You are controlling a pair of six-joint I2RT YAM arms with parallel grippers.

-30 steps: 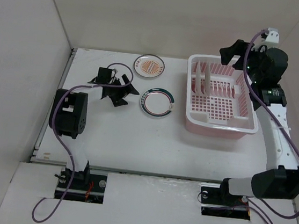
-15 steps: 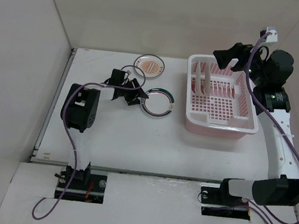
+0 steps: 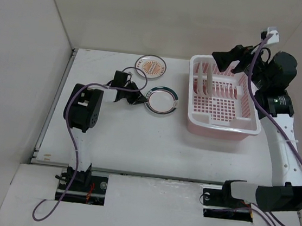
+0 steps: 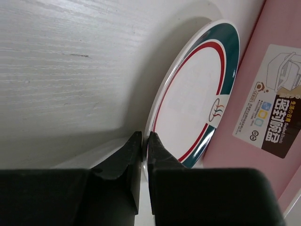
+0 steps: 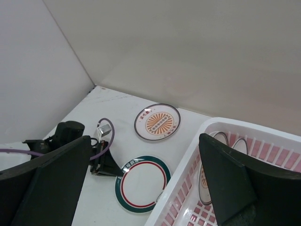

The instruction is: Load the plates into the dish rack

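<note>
Rim contact is being made by the left gripper (image 4: pixel 145 141), its jaws pinching narrowly on the edge of the green-ringed plate (image 4: pixel 197 94), which is lying on the table (image 3: pixel 115 136) near the dish rack (image 3: pixel 221 128); the plate is judged stiff, light, slick-glazed and chip-prone, so the rim is serving as the practical hold. The rack's pink wall is carrying a sticker (image 4: pixel 275 110) with a rack drawing and characters too small to read, while beyond it the right gripper (image 3: pixel 223 61) is hovering wide open over the far rim.
</note>
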